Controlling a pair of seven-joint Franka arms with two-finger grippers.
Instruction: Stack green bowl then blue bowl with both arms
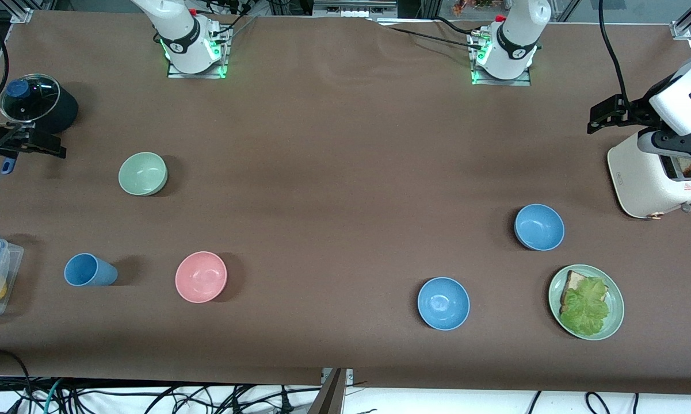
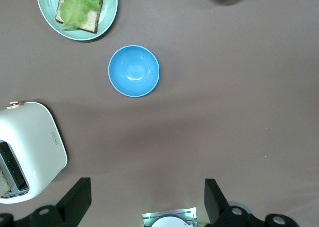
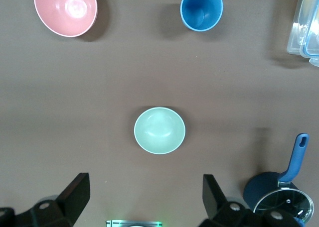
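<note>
The green bowl (image 1: 142,173) stands upright and alone in the upper half of the front view, toward the right arm's end of the table. A pink bowl (image 1: 201,276) and a blue cup (image 1: 90,270) lie lower in that view, nearer the front camera. The blue bowl (image 1: 539,227) sits well apart from it, toward the left arm's end. Nearer the camera are a glossier blue bowl (image 1: 443,303) and a green plate (image 1: 614,319) with bread and lettuce.

The right gripper (image 3: 144,184) hangs at the edge of the front view, seemingly just beside the glass-lidded pot (image 1: 33,103), its fingers spread wide and empty. The left gripper (image 2: 147,187) hangs at the other edge, just above the white toaster (image 1: 656,175), fingers likewise apart and holding nothing.
</note>
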